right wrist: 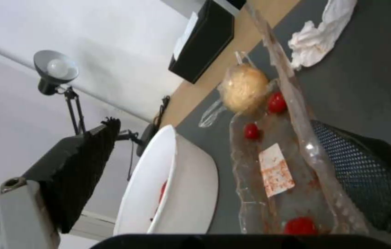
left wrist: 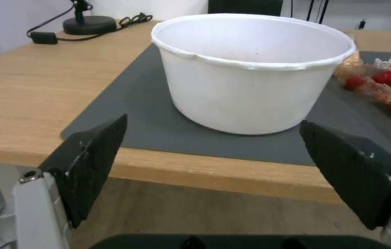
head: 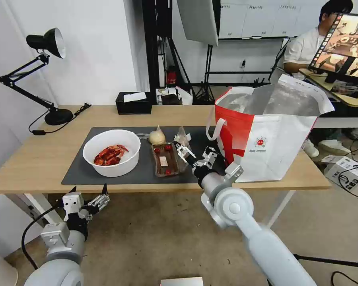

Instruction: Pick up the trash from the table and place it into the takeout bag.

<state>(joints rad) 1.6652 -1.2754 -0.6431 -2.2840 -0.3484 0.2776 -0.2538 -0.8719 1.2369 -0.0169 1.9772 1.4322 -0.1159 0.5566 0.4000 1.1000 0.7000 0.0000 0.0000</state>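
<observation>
Two arms work at your long light-wood table (head: 35,159), which carries a dark grey mat (head: 77,169). At the far left you have a black desk lamp (head: 47,43), and behind the mat a black tissue box (head: 133,103).

On the mat, from left to right, you see the white bowl (head: 112,153) with red crayfish shells, the small knotted bag (head: 157,136) at the far side, the clear clamshell box (head: 166,159) with red tomatoes, and near the right edge of the table the white-and-red takeout bag (head: 274,139), standing open with its foil lining showing.

Your left gripper (head: 88,197) is held just above table height in front of the table's near edge, its fingers spread wide and holding nothing. Your right gripper (head: 191,153) reaches over the mat just right of the clamshell box, jaws open; one finger lies beside the box's raised lid, the other is well to the right of the bowl, and you cannot tell whether either touches the plastic.

From the left wrist you look straight at the bowl's outer wall between the two black pads (left wrist: 91,162). From the right wrist you get the crumpled tissue (right wrist: 320,34) on the mat beyond the box, and a small paper label (right wrist: 276,169) inside the clamshell.
</observation>
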